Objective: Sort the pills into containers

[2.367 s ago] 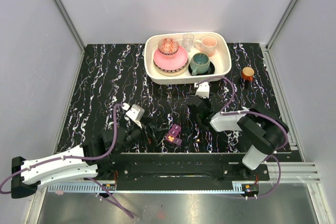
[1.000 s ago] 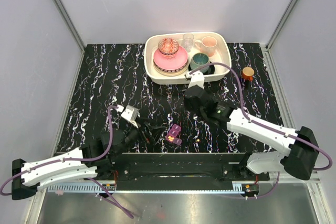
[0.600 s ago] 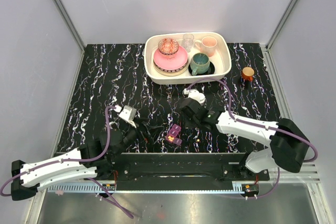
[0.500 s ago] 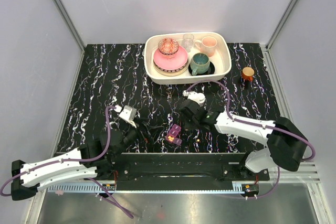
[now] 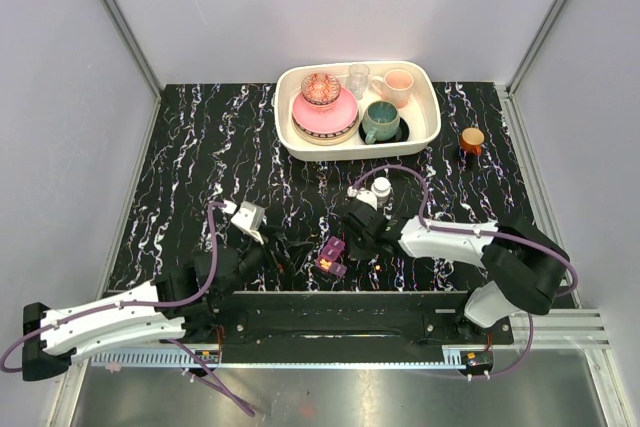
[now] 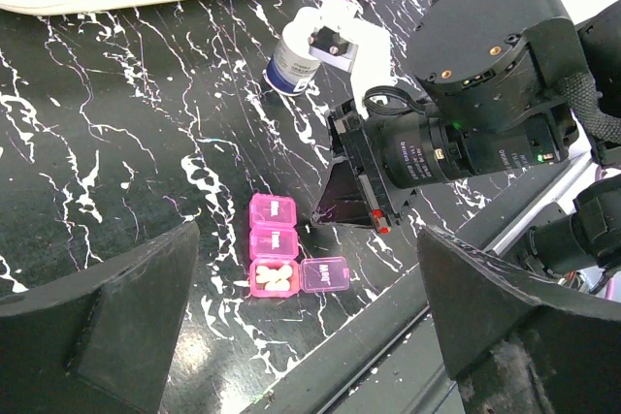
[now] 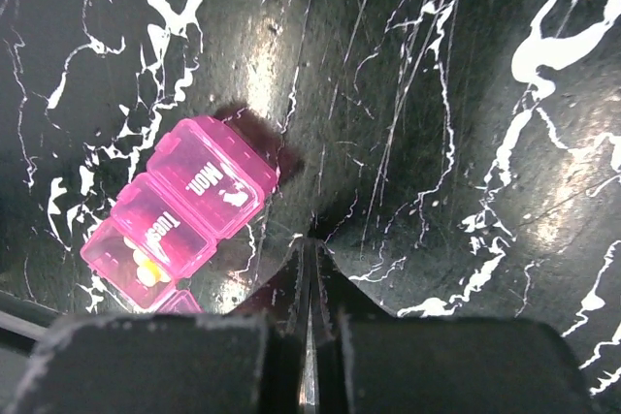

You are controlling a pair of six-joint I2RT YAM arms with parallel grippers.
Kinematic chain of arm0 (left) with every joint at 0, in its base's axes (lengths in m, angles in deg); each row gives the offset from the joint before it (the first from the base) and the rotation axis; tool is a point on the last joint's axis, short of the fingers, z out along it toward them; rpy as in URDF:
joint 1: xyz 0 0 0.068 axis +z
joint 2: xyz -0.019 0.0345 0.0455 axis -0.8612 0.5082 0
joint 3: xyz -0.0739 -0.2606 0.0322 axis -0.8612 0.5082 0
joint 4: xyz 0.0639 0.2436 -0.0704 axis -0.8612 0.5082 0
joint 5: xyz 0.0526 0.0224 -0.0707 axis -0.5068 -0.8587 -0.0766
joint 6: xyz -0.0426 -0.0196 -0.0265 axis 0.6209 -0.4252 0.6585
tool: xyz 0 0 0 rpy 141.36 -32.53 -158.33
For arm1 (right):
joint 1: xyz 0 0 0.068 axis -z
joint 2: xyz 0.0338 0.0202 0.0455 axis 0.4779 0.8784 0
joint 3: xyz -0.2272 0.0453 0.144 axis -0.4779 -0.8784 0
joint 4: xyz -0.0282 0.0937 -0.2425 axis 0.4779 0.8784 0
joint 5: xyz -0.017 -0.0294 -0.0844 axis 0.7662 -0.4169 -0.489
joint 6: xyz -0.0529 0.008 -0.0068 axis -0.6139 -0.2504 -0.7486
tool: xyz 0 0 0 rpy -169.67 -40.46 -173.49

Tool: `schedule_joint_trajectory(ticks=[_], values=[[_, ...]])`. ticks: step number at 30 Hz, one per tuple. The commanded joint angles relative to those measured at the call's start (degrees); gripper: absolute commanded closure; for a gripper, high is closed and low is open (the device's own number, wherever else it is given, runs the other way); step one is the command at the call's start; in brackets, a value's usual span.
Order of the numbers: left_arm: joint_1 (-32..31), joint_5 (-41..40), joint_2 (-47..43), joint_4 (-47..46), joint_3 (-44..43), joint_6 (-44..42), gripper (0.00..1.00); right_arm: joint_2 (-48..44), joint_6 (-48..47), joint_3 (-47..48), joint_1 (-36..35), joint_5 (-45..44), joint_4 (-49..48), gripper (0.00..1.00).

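Black worktop (image 5: 200, 147), front edge centre: pill box (image 6: 272, 257), pills (image 6: 275, 276) in open end compartment. Your right hand (image 7: 309, 238) pinched closed, nothing seen held, tips just beside box; left hand (image 5: 275, 247) spread wide, empty. Risk: sideways drift knocks box, spills pills.

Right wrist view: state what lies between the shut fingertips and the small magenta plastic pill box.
Right wrist view: only bare black marbled tabletop between right gripper and magenta pill box.

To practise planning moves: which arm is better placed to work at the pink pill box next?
Right, I'd judge. The right fingers, shut, have their tips just beside the pill box, at its Mon. end. The left fingers gape wide, farther back from it.
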Motion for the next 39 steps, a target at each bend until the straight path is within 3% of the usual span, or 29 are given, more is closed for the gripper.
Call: schedule_joint_trajectory(ticks=[1, 20, 39], values=[[0.06, 0.09, 0.62, -1.92, -2.12, -0.97, 0.01, 1.76, 1.1, -0.13, -0.28, 1.72, -4.05, 1.0], [0.06, -1.67, -1.14, 0.36, -1.86, -0.89, 0.01, 8.62, -1.62, 2.77, -0.19, 0.93, -6.16, 1.0], [0.06, -3.34, -3.95, 3.18, -1.77, -0.36, 0.01, 11.08, -14.01, 7.6, -0.19, 4.18, -6.51, 1.0]])
